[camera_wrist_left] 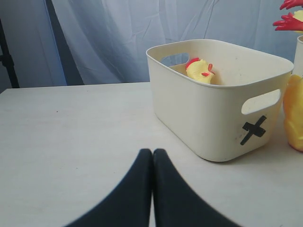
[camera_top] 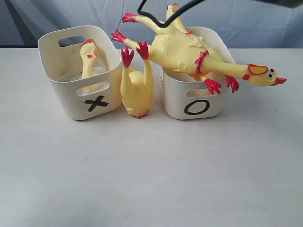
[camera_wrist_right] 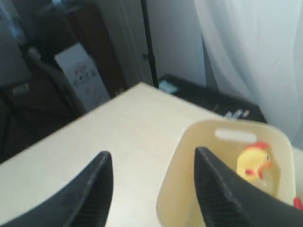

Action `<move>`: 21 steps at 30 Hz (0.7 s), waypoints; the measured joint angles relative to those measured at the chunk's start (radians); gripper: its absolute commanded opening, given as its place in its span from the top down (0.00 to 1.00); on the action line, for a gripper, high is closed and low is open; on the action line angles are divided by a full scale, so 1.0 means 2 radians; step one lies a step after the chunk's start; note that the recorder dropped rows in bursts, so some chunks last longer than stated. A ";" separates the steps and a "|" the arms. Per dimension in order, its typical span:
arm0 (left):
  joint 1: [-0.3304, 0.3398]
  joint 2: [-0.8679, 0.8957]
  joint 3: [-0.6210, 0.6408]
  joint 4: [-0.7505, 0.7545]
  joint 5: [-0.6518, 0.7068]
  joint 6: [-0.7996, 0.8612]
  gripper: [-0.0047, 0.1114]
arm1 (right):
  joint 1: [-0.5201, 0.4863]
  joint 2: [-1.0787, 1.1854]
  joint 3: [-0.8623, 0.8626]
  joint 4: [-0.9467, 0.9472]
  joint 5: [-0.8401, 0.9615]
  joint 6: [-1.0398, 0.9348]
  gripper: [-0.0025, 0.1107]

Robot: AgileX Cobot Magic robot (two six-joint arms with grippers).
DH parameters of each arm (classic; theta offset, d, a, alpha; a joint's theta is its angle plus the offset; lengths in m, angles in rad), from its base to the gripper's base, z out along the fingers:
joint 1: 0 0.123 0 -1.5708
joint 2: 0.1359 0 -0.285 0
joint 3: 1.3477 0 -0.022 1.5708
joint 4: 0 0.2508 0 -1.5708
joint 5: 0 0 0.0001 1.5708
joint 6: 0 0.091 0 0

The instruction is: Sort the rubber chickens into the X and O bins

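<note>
The X bin point(camera_top: 71, 92) stands at the left with the head-and-neck piece point(camera_top: 89, 59) upright inside. The O bin point(camera_top: 177, 94) stands to its right. A whole chicken point(camera_top: 184, 52) lies across the O bin's rim, head out to the right. A second chicken's head point(camera_top: 173, 10) pokes up behind it. The headless body point(camera_top: 136, 87) stands feet-up between the bins. My left gripper point(camera_wrist_left: 152, 152) is shut and empty, well above the table, short of the X bin point(camera_wrist_left: 208, 118). My right gripper point(camera_wrist_right: 152, 158) is open and empty, above the edge of a cream bin point(camera_wrist_right: 180, 189) holding a chicken head point(camera_wrist_right: 253, 163).
A black cable point(camera_top: 161, 14) hangs over the chickens at the back. A blue-white curtain point(camera_top: 57, 14) closes the far side. Bare tabletop point(camera_top: 142, 175) stretches in front of the bins. In the right wrist view, the table's edge meets a dark room with a cardboard box point(camera_wrist_right: 83, 78).
</note>
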 measured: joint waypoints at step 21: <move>0.000 0.000 0.000 0.000 0.000 0.000 0.96 | 0.000 0.022 0.129 -0.194 0.024 0.237 0.54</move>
